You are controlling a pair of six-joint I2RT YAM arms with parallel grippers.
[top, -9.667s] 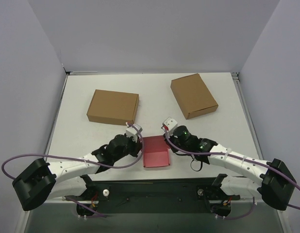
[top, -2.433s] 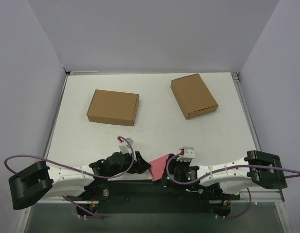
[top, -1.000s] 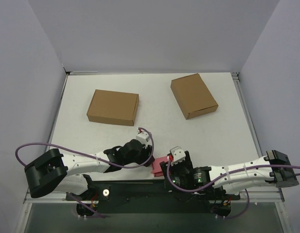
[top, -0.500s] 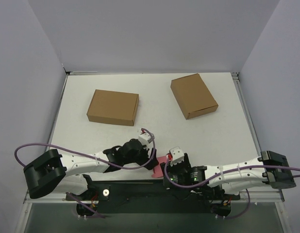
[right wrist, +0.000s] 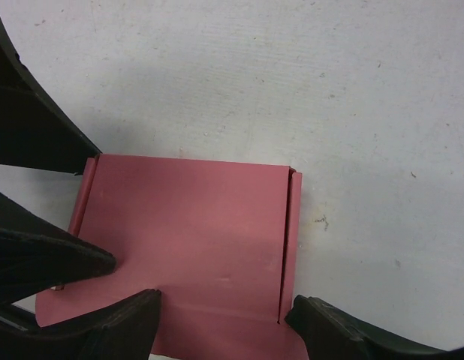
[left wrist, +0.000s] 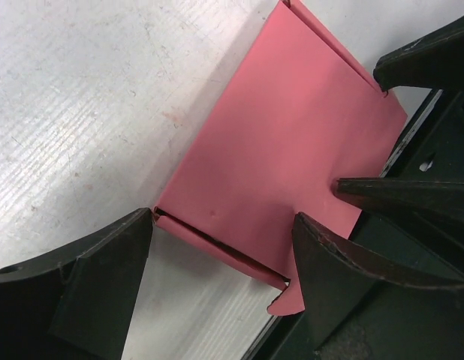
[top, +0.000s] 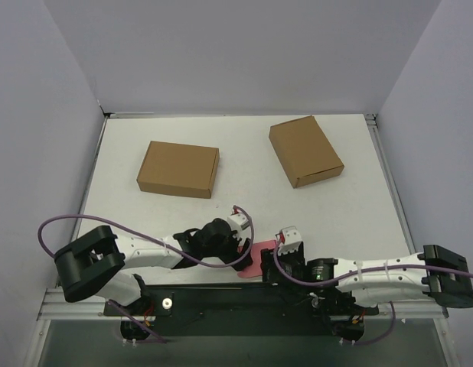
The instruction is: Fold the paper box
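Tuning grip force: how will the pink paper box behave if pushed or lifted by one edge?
Probably floppy: the paper box looks like thin card with folded flaps, so an edge lift could bend it. Lying flat, it should slide on the table rather than tip. It sits at the table's near edge; a push might slide it off.

Left brown box (top: 178, 169), right brown box (top: 305, 151) flat, well apart on white table (top: 351, 214).
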